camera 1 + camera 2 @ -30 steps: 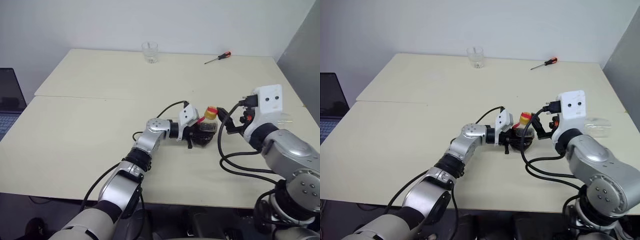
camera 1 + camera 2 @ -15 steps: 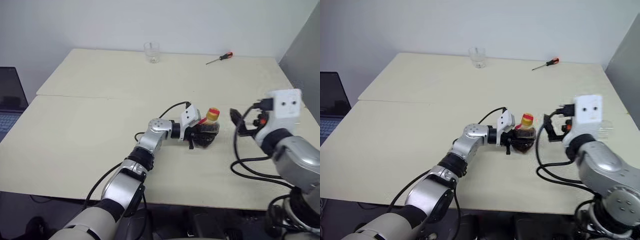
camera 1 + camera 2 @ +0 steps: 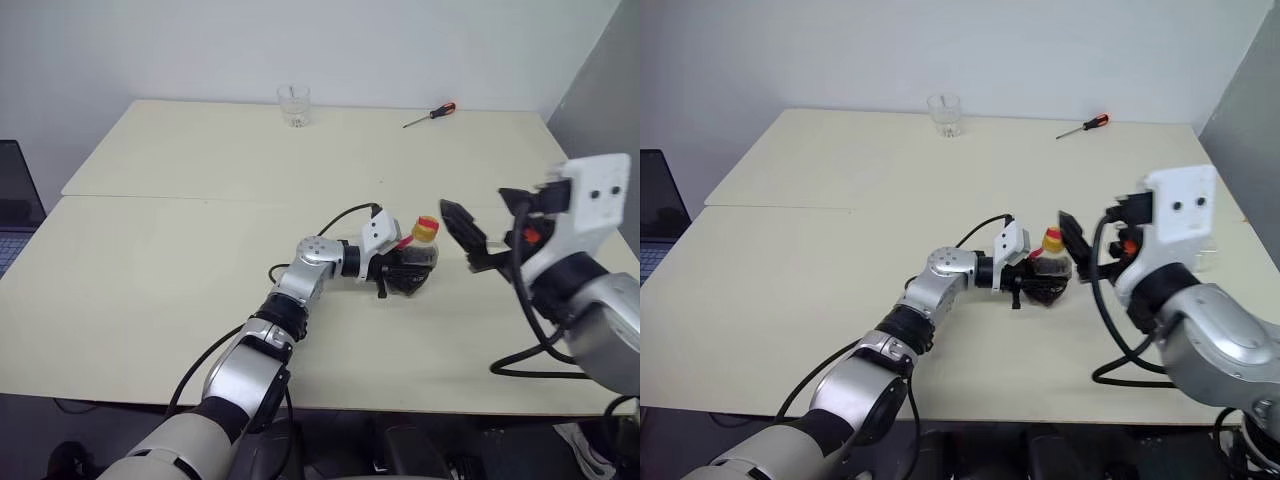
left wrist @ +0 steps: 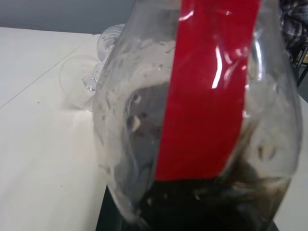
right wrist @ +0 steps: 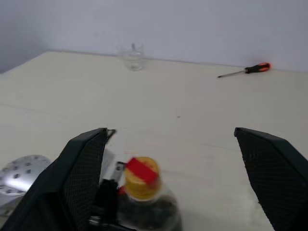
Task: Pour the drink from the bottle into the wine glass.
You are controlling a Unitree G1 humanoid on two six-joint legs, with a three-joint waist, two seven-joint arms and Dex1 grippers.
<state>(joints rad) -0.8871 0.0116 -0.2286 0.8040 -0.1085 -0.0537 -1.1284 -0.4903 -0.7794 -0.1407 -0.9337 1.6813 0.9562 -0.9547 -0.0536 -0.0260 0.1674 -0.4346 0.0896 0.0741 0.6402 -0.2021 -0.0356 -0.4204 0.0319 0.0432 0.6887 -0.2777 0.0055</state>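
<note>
Since a second ago my right gripper (image 5: 178, 178) has lifted, jaws wide and empty. Left gripper (image 3: 392, 272) clamps the bottle (image 3: 412, 264) mid-table; I'd descend squarely over the yellow cap (image 5: 140, 177) at six o'clock.

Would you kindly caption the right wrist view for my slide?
Open right gripper poised above the yellow-capped bottle; tumbler and screwdriver beyond.

The bottle (image 3: 412, 266) stands mid-desk (image 3: 170, 250). Far behind it, toward the left, sits the tumbler (image 3: 293, 105); behind it to the right lies the screwdriver (image 3: 429, 115). The wine glass (image 4: 89, 79) lies to the right of the bottle.
</note>
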